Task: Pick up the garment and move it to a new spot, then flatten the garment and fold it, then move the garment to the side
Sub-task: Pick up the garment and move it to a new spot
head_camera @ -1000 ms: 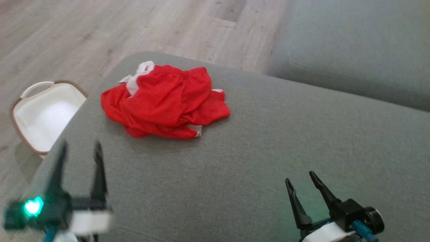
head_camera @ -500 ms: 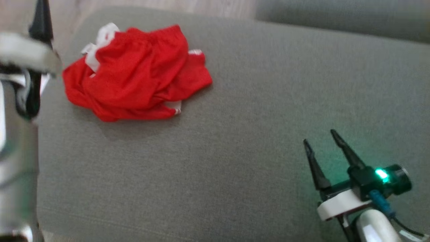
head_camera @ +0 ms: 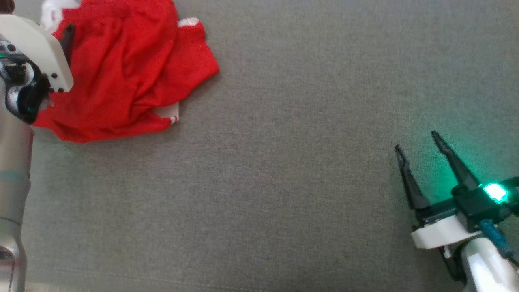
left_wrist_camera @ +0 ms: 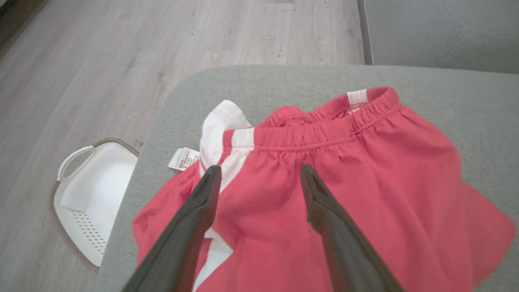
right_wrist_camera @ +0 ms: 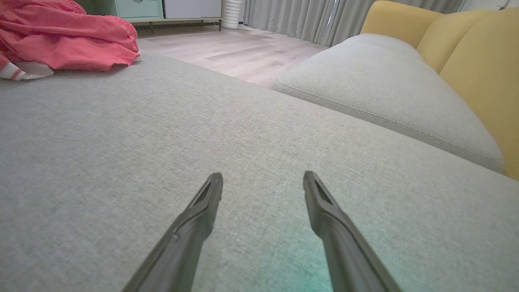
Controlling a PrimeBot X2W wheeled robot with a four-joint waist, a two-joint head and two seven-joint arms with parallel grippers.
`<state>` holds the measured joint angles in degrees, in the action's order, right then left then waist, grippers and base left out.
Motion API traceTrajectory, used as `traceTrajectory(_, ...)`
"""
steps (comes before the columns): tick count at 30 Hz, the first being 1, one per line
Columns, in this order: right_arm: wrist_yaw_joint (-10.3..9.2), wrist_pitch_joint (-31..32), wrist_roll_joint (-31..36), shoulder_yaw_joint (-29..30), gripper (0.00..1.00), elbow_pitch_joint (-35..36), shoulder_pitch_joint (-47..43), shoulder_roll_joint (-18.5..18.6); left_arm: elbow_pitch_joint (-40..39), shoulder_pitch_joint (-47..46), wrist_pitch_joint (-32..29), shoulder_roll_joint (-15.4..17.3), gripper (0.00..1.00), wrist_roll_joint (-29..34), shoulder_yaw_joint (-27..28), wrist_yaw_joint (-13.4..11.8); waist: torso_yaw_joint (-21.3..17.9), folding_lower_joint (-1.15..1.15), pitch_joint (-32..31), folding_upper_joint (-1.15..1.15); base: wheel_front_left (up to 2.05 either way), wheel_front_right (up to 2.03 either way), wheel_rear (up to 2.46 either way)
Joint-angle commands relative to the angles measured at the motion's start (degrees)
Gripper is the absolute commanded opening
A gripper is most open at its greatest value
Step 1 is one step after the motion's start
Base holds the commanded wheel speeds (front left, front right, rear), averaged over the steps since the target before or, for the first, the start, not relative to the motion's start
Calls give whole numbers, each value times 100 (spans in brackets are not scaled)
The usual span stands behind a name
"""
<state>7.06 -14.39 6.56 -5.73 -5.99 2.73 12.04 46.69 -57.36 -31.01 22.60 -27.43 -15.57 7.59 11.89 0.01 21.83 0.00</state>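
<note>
Head view: red shorts (head_camera: 121, 73) with white trim are lying crumpled on a grey sofa cushion (head_camera: 284, 162), toward 10 o'clock in the frame. The left arm (head_camera: 16, 121) is rising along the 9 o'clock edge, its wrist overlapping the near side of the shorts. The right gripper (head_camera: 417, 141) is sitting at 4 o'clock, well apart from the shorts, with its two dark fingers spread and empty; a green light (head_camera: 495, 192) is glowing on its wrist.

Left wrist view: the left gripper (left_wrist_camera: 259, 174) is hanging over the shorts with its fingers wide apart – nothing is being held between them, and whether the tips are touching the cloth cannot be told. The elastic waistband (left_wrist_camera: 316, 136) is running across just beyond the fingertips, and a white label (left_wrist_camera: 184, 158) is sticking out at 10 o'clock from them. A white basket (left_wrist_camera: 93, 194) is standing on the wood floor (left_wrist_camera: 121, 61) at 8 o'clock, beside the cushion's edge.

Right wrist view: the right gripper's parted fingers are pointing low across bare cushion fabric – the shorts are lying at 10 o'clock, far from the tips. A second cushion (right_wrist_camera: 385, 93) is lying at 2 o'clock, against a yellow backrest (right_wrist_camera: 478, 61).
</note>
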Motion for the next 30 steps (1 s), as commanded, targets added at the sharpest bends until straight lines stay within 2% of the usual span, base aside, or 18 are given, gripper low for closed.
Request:
traceTrajectory(1, 43, -61, 9, -19, 100, 274, 42, 157, -33, -252, 51, 382, 100, -30, 45, -11, -121, -1, 312, 0, 0, 0, 0)
traceTrajectory(10, 43, -61, 27, 275, 100, 474, -89, 328, 580, -378, 760, 296, 100, 105, -275, -10, 22, -1, 691, 0, 0, 0, 0)
traceTrajectory(11, 43, -61, 29, 281, 100, 474, -98, 336, 628, -401, 909, 260, 78, 116, -323, -10, 42, -1, 697, 0, 0, 0, 0)
traceTrajectory(12, 43, -61, 30, 284, 100, 470, -99, 339, 658, -433, 1101, 244, 20, 143, -374, -10, 60, -1, 700, 0, 0, 0, 0)
traceTrajectory(13, 43, -61, 30, 280, 100, 462, -93, 337, 674, -468, 1300, 233, 0, 180, -447, -10, 77, -1, 691, 0, 0, 0, 0)
traceTrajectory(20, 43, -61, -17, 150, 100, 341, -25, 218, 729, -867, 2681, 260, 0, 341, -796, -10, 100, -1, 301, 0, 0, 0, 0)
traceTrajectory(25, 43, -61, -96, -7, 100, 157, 60, -33, 538, -1142, 3128, 376, 0, 365, -1284, -10, -69, -1, -266, 0, 0, 0, 0)
traceTrajectory(30, 43, -61, -178, -132, 100, -32, 84, -402, 94, -1371, 3319, 500, 0, 280, -1908, -10, -389, -1, -899, 0, 0, 0, 0)
